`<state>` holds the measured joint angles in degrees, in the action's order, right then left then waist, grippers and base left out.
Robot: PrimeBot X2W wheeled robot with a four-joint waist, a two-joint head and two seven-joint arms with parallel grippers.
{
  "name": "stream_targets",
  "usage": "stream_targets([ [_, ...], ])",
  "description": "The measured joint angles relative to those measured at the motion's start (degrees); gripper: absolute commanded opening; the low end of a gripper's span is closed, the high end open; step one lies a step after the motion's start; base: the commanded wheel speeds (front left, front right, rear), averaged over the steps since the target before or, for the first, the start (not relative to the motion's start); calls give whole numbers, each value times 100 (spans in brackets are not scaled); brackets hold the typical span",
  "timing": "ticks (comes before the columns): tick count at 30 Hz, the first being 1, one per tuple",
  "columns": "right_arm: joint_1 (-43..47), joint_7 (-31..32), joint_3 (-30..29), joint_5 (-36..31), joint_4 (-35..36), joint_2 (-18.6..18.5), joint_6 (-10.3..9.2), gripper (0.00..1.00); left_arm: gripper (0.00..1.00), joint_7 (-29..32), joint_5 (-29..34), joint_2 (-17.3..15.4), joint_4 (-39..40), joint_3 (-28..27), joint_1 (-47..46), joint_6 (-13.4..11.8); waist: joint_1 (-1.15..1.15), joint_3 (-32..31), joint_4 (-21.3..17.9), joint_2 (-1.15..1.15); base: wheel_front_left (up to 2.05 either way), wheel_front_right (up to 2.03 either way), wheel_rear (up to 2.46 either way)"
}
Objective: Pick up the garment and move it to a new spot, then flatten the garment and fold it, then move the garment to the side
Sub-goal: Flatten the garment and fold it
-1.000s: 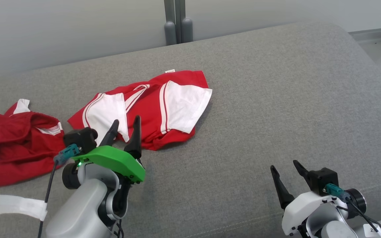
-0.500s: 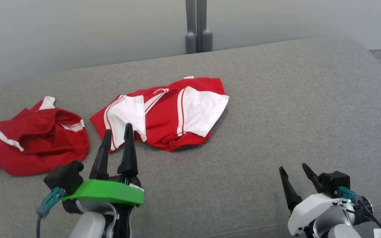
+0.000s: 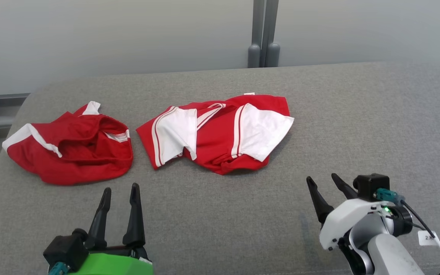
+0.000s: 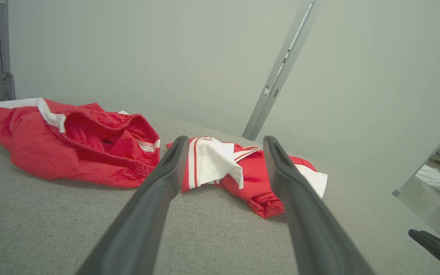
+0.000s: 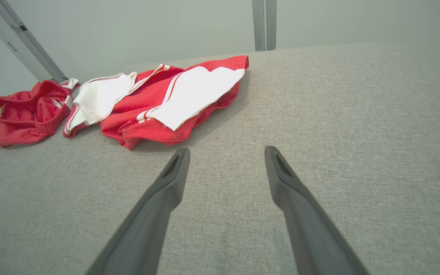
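Both the left claw (image 3: 121, 188) and right claw (image 3: 322, 177) hang open and empty, so we judge the loosely folded shirt (image 3: 216, 133) next needs gripping at its near edge and moving aside.

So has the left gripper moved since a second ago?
Yes. The left gripper pulled back toward the robot: its tips overlapped the red-and-white shirt then; grey cushion separates them now.

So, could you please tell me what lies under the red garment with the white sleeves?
The garment rests on the grey cushion, with its white sleeves folded on top. Whatever its bunched folds cover cannot be seen.
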<state>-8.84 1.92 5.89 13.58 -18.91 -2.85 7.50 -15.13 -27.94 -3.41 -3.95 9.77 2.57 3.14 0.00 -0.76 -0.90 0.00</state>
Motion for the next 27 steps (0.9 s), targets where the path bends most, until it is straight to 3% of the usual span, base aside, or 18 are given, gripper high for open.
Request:
stream_targets([
  [5, -454, 288, 7, 77, -396, 2, 0, 100, 100, 0, 388, 24, -15, -62, 205, 47, 0, -27, 184, 0, 0, 0, 0],
  [16, -1795, 838, -66, 447, -1790, 1, -1, 100, 100, 0, 636, 42, -86, 30, 289, 149, 0, 78, 581, 0, 0, 0, 0],
  [27, -3086, 597, -427, 370, -3420, 9, -1, 100, 100, 0, 1102, 47, -254, 160, -34, 42, 0, 633, 991, 0, 0, 0, 0],
])
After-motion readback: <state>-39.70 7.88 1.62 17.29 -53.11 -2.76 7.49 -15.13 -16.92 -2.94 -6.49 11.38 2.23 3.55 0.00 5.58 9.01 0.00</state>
